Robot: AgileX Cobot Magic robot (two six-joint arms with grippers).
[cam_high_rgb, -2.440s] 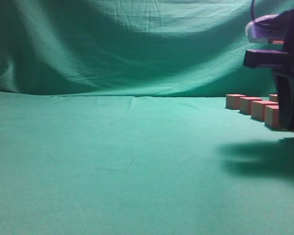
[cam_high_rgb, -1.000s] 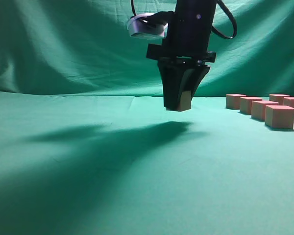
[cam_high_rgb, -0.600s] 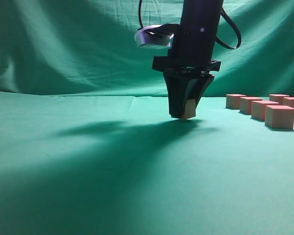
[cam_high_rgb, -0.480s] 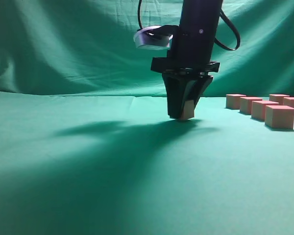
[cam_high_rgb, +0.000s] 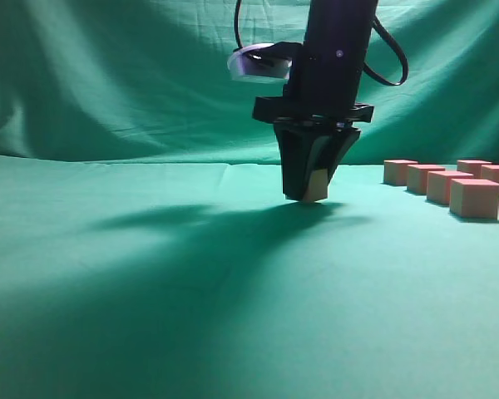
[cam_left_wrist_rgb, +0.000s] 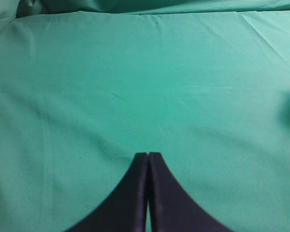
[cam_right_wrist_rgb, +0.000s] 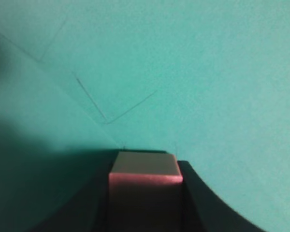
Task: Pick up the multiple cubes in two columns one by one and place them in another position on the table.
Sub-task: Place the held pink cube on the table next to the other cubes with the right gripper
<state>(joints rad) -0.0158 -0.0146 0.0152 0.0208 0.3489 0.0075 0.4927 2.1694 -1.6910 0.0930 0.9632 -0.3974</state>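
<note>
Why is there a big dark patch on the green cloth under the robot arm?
Exterior view: that is the arm's shadow, spreading left and forward across the table from the right gripper and its cube. Right wrist view: the same shadow darkens the lower left, and the picture looks soft. Left wrist view: evenly lit, with only a faint dark smudge at the right edge.

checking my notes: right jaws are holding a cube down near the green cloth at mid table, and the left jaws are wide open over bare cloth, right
One thing is off: the left gripper is shut, its jaws pressed together over bare cloth, as the left wrist view shows. The rest holds: the right gripper grips a cube low over the green cloth at mid table.
</note>
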